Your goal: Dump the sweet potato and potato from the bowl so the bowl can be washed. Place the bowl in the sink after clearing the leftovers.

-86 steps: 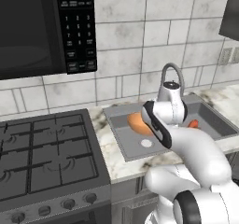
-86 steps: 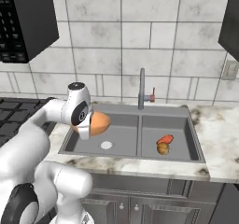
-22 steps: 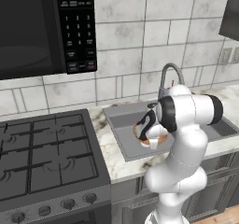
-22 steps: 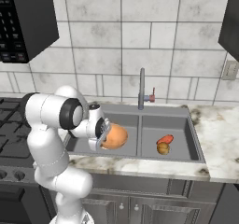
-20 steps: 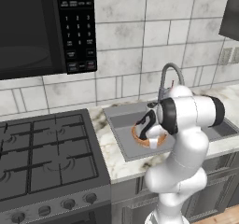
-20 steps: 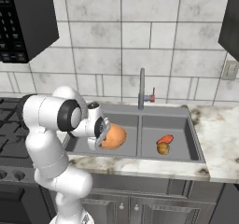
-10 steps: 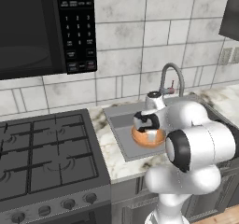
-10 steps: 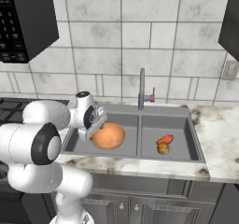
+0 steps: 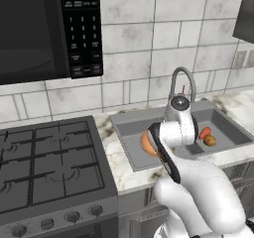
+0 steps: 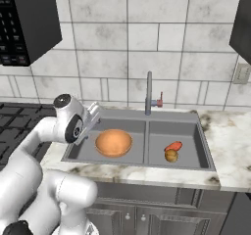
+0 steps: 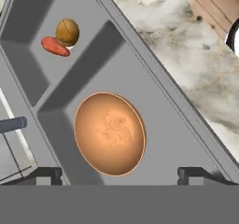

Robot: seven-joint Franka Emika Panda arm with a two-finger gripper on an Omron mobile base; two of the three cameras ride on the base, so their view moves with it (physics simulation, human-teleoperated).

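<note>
Bowl [image 10: 113, 142] rests upright and empty in the left basin of the sink [image 10: 147, 163]. Sweet potato [image 10: 173, 146] and potato [image 10: 170, 155] lie touching in the right basin. Gripper [image 11: 120, 172] hovers above the bowl, jaws spread wide and holding nothing.

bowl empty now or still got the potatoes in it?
Empty. The bowl sits upright in one sink basin with a bare inside; the sweet potato and potato lie together in the other basin.

Glossy white arm [image 9: 198, 182], dark joints
</note>
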